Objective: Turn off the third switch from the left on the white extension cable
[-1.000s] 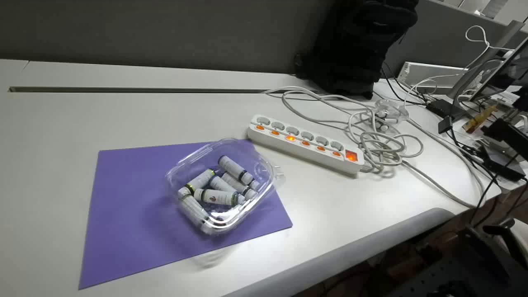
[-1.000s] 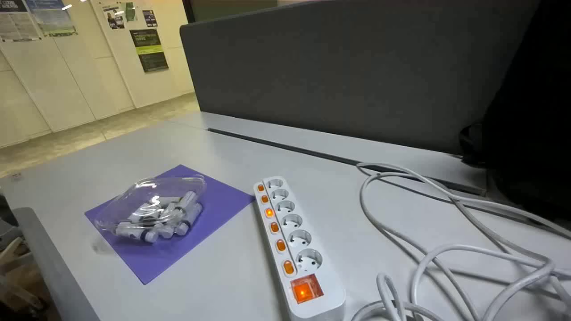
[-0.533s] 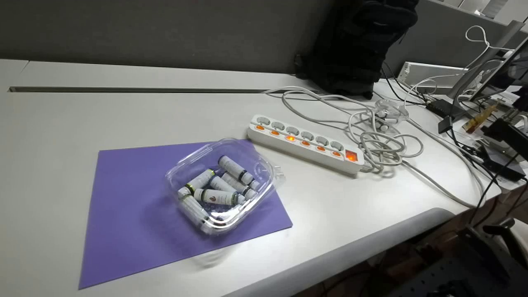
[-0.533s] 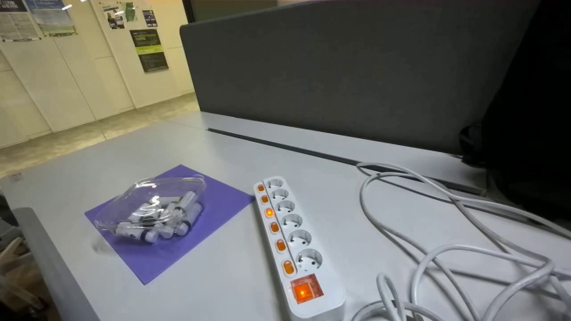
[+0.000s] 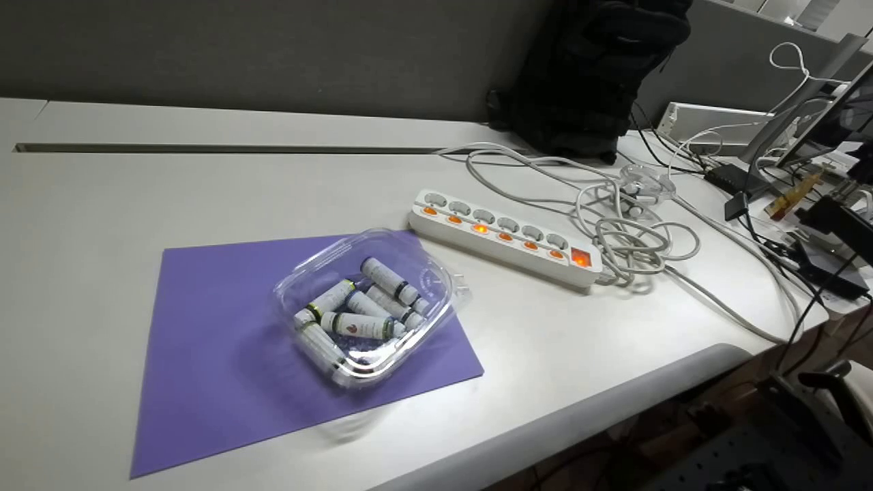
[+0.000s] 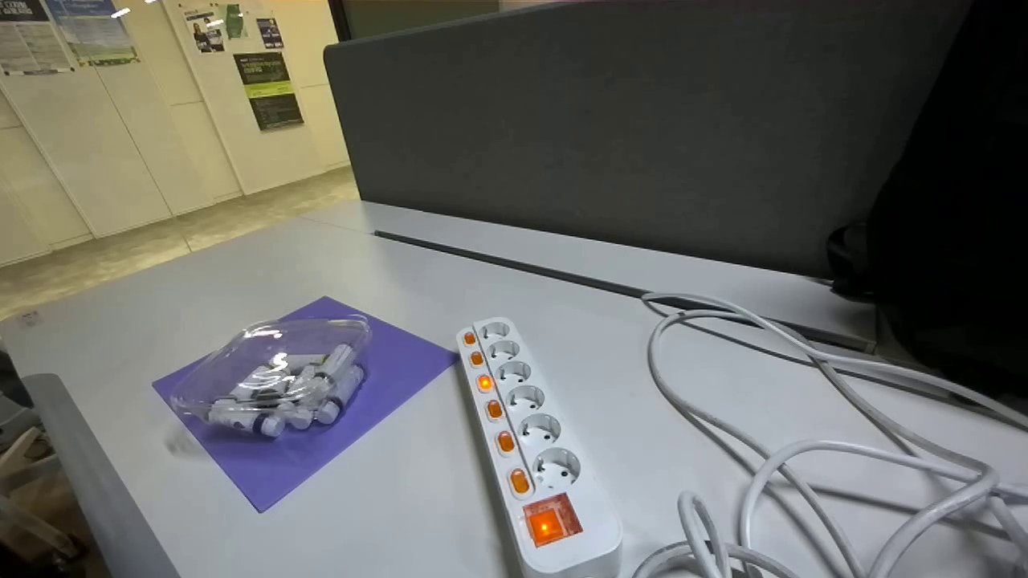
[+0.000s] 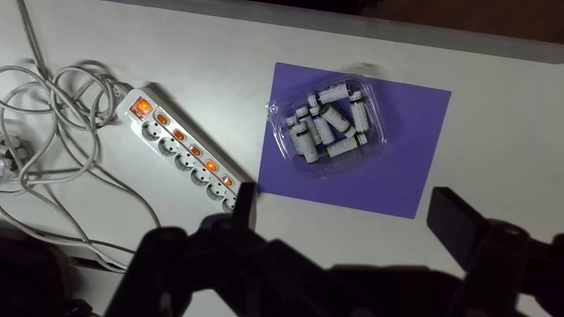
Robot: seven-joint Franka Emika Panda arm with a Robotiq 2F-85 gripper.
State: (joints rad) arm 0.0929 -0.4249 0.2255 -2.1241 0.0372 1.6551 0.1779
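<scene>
Gripper (image 7: 346, 209) has jaws wide apart, lit third switch (image 7: 211, 166) up-left of them in wrist view, strip (image 7: 187, 154) slanting lengthwise down-right toward the nearer jaw.

Near-black gripper (image 7: 343, 206), plain and angular

In the wrist view most of its detail sinks into shadow. The fingers (image 7: 243, 204) end in flat-faced, square-edged pads (image 7: 454, 220) of dark charcoal. Behind them sit rounded knuckles (image 7: 511, 240), one marked by a dull round spot; straight-edged links (image 7: 273, 259) join on, equally dark.

Transparent tub (image 5: 392, 359) on purple sheet (image 5: 218, 341)
</scene>
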